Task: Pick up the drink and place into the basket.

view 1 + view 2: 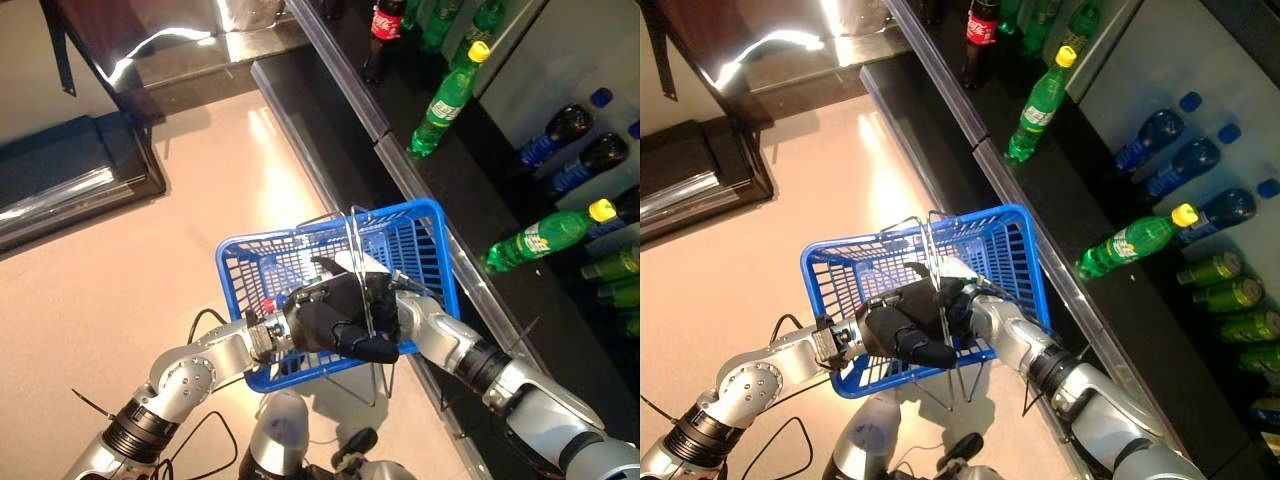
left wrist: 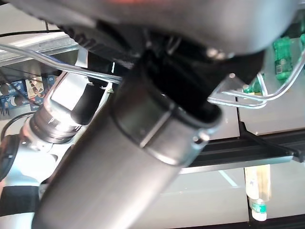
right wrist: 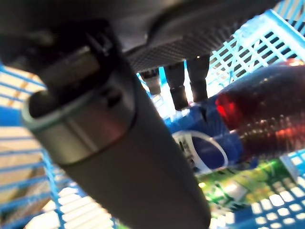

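Observation:
My left hand (image 1: 335,320) is shut on the thin wire handles (image 2: 238,95) of the blue basket (image 1: 330,222) and holds it raised in front of me. My right hand (image 1: 352,264) reaches down into the basket from the right, mostly hidden behind the left hand. In the right wrist view its fingers (image 3: 178,93) are straight, just above a dark cola bottle with a blue label (image 3: 267,109). That bottle lies in the basket (image 3: 281,28) on top of a green drink (image 3: 228,191). The hand grips nothing.
A dark shelf unit runs along the right, its metal edge (image 1: 400,170) close beside the basket. It holds green bottles (image 1: 445,100), dark bottles with blue labels (image 1: 555,135) and green cans (image 1: 615,265). A low dark cabinet (image 1: 70,180) stands at the far left.

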